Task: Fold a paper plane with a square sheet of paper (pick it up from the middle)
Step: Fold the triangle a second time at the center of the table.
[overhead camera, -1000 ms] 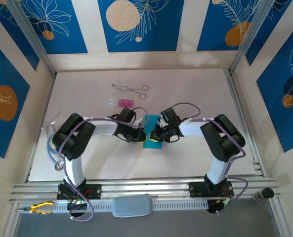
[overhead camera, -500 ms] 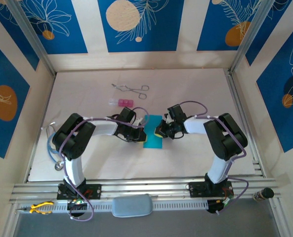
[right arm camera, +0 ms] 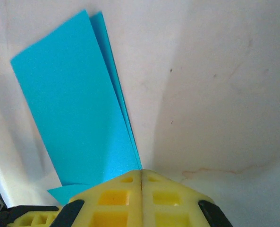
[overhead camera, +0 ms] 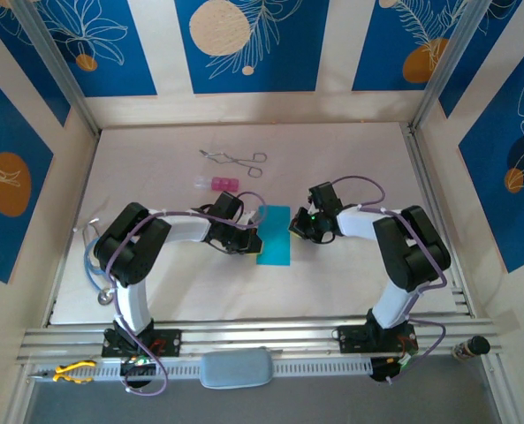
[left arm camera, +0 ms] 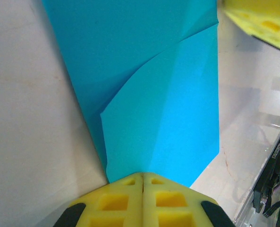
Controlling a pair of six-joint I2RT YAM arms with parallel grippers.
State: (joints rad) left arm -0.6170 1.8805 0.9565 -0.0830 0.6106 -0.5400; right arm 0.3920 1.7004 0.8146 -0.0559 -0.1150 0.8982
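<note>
Two closed grippers: I see the left gripper (overhead camera: 254, 239) at the edge of the folded paper (overhead camera: 275, 237), the right gripper (overhead camera: 294, 228) just beside it.

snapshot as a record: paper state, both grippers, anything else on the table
paper: square sheet of paper, folded into a narrow rectangle, lying on the table
left gripper: shut, tip at the paper's left edge
right gripper: shut, tip by the paper's right edge
plane: not yet formed
other: forceps and pink block, beyond the paper
</note>
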